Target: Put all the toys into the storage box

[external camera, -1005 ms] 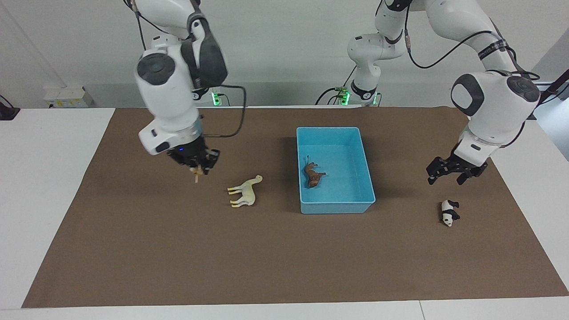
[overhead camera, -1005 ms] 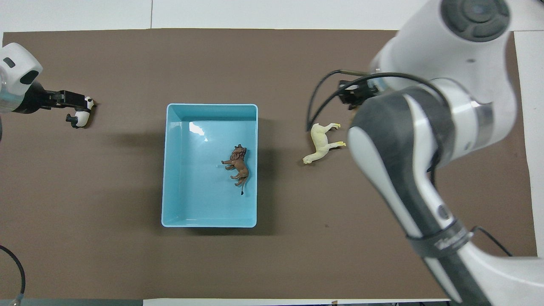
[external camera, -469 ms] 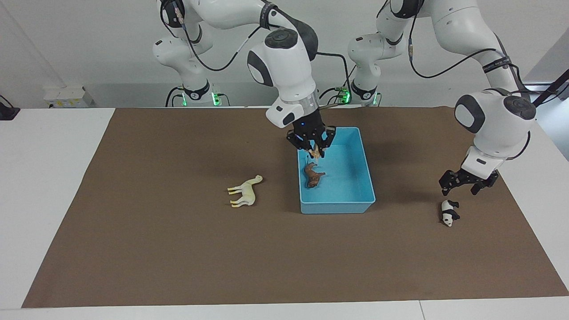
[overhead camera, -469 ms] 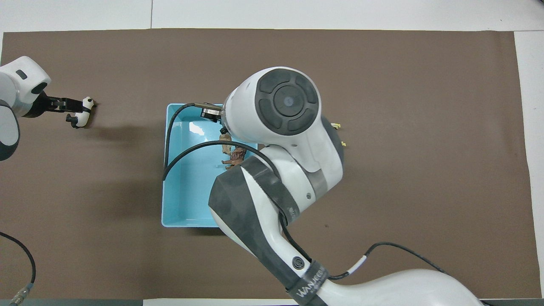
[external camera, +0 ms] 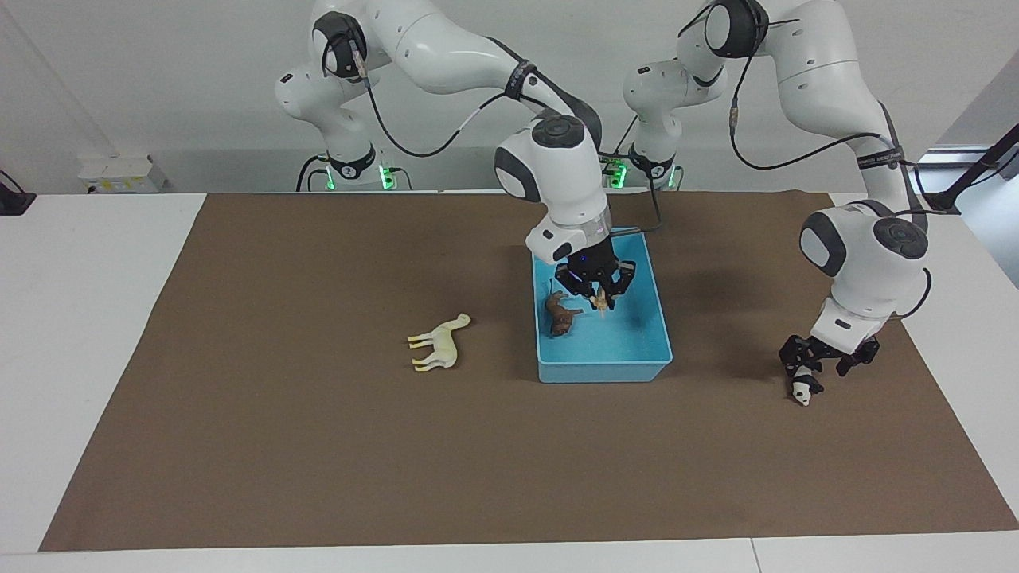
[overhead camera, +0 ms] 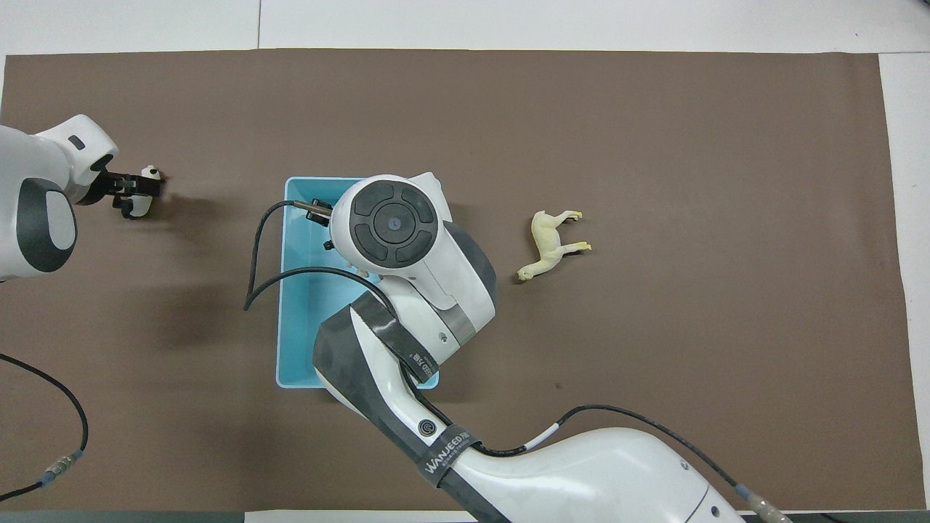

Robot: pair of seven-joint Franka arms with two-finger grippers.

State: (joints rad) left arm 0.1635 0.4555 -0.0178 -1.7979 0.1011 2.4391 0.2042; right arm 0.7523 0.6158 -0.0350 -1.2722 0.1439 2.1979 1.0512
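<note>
My right gripper over the blue storage box, clamped on the orange tiger, brown animal lying inside, my left gripper around the panda (fingers apart), cream horse on the brown mat, white wall past it.

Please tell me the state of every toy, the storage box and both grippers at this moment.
tiger: held by right gripper, over the box.
brown animal: lying inside storage box.
cream-white animal: lying on its side on the brown mat, outside the box.
panda: on the mat.
left gripper: down at the panda, fingers around it.
</note>
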